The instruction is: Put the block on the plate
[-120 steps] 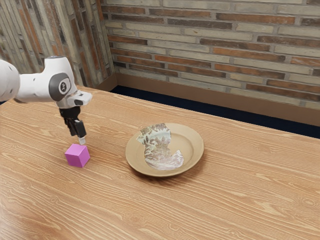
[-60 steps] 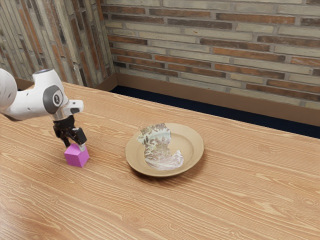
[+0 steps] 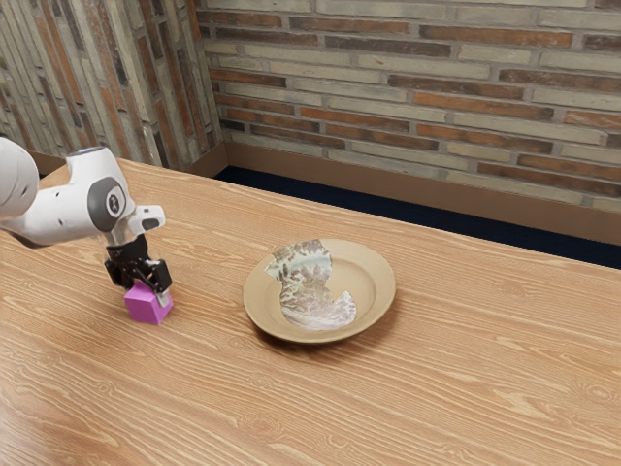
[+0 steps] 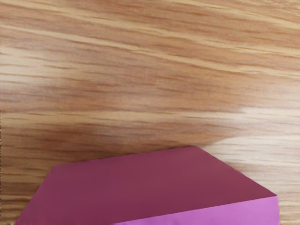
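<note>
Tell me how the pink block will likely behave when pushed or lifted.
The pink block looks stiff: its flat faces and straight edges suggest it would keep its shape. Sitting flat on the table, with no rounded sides, it would probably slide rather than roll when pushed.

1. Exterior view: beside the arm (image 3: 60, 214), set back, looking down across the table (image 3: 437, 388) toward the brick wall (image 3: 408, 107).
2. Wrist view: on the arm, close, facing downward.
3. Shared: the block (image 3: 145, 307) and nearby table.
</note>
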